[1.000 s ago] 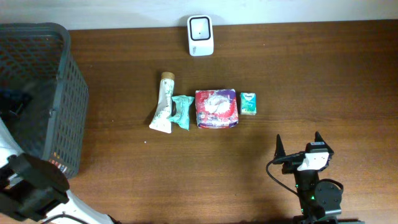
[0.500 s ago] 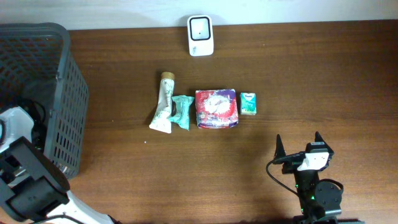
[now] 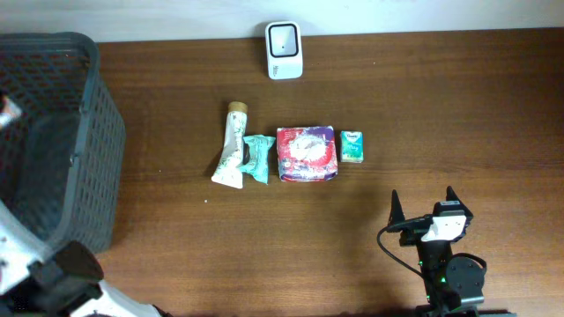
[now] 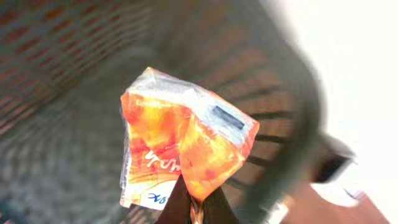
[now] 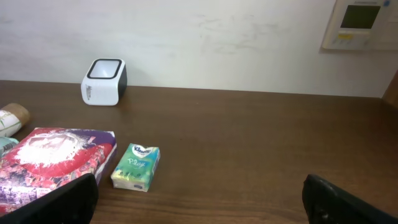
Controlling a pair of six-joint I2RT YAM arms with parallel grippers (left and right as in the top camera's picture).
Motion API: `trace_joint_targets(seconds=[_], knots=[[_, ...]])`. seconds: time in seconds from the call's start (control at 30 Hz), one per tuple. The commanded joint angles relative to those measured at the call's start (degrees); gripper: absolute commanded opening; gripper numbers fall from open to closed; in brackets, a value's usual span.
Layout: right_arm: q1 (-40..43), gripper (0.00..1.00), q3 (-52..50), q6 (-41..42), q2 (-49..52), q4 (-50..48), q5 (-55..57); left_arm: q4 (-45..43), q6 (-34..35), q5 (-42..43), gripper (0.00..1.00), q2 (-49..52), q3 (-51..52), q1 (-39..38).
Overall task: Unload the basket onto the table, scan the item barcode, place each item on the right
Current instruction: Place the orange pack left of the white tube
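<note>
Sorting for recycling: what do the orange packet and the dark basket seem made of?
Orange packet: thin plastic film, glossy, going by its crinkles and clear sealed edge. Basket: probably rigid plastic, matte dark grey, with moulded lattice walls.

Count: 7 objs, 1 of ea. kind, no dupes
On counter: 1 scanner, 1 tube, 1 teal pouch, 1 red pack, 1 green tissue pack, 1 basket; left wrist view: 1 orange packet
</note>
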State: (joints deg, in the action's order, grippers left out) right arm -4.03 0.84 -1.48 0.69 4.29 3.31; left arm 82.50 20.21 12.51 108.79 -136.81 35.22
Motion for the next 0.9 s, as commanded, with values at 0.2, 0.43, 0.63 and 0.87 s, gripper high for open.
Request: trace_joint_targets(seconds=[0.2,0.43,0.63,0.87], knots=[[0.31,0.99,-0.52,0.22,-0.33,0.22,-0.09,3.28,-7.08,8.04,0.00,-8.20,0.63,-25.64],[0.31,0.98,-0.52,0.22,-0.33,0.22,-0.09,-13.97,-4.20,-19.12,0.00,-8.09,29.33,-46.53],[0.31,0.99,-0.52,0.20,-0.33,0.22,-0.09,-38.64,-0.33,-23.10,0.00,-8.00,56.22,-47.32],[0.31,0.99,-0.52,0.22,-0.33,0.22,-0.09,-54.95,-0.31,-23.08,0.32,-0.35,68.43,-47.32]])
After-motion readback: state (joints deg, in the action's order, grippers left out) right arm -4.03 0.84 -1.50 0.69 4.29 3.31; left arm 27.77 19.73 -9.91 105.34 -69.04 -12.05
